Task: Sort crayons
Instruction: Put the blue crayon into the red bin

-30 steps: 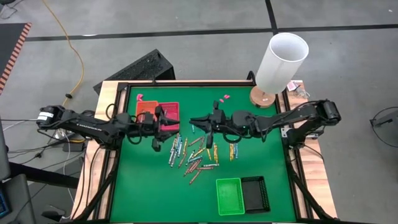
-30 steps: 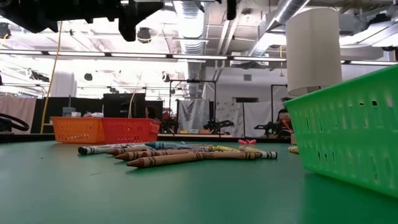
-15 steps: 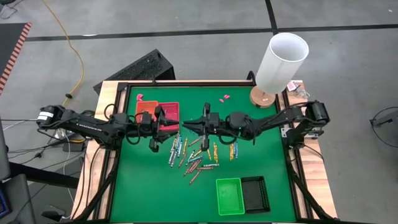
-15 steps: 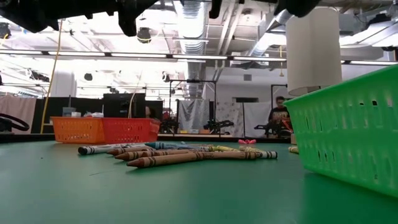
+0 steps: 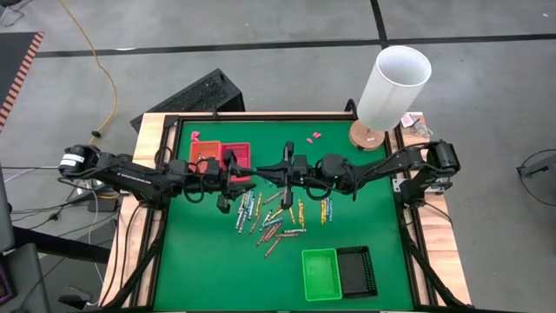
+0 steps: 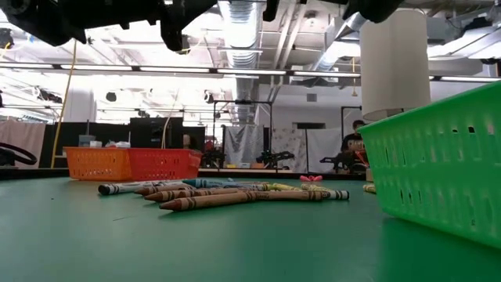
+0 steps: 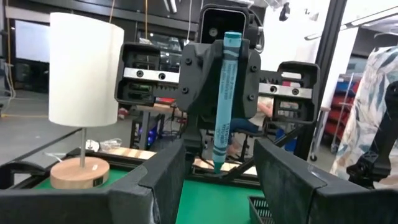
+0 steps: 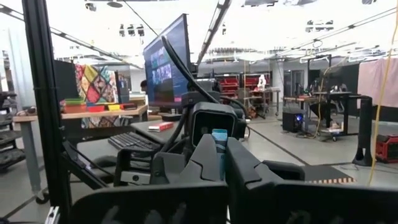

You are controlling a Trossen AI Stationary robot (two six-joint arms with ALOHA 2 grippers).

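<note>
My right gripper (image 5: 271, 171) is shut on a blue crayon (image 7: 224, 99) above the middle of the green table. My left gripper (image 5: 241, 181) is open and faces it from the left. In the left wrist view its fingers (image 7: 163, 180) stand low on either side of the crayon, apart from it. A heap of loose crayons (image 5: 269, 217) lies flat on the table below and nearer, and it also shows in the low view (image 6: 219, 192). My right gripper pinches the blue crayon's upper and middle part (image 7: 227, 68) between its two fingers. The fingers come level from the table's right. The crayon stands about upright, tip (image 7: 217, 167) down, its lower end sticking out below the fingers, clear of the table. Its top (image 8: 219, 135) shows between the fingers.
An orange tray (image 5: 201, 155) and a red tray (image 5: 236, 153) stand at the far left. A green tray (image 5: 321, 273) and a black tray (image 5: 356, 269) stand at the near right. A white lamp (image 5: 393, 87) stands at the far right corner. Pink scraps (image 5: 313, 136) lie near the far edge.
My right gripper has gone toward the table's left with the blue crayon, then held still. My left gripper has gone toward the table's right, closer to the crayon. The crayons on the table have not moved.
</note>
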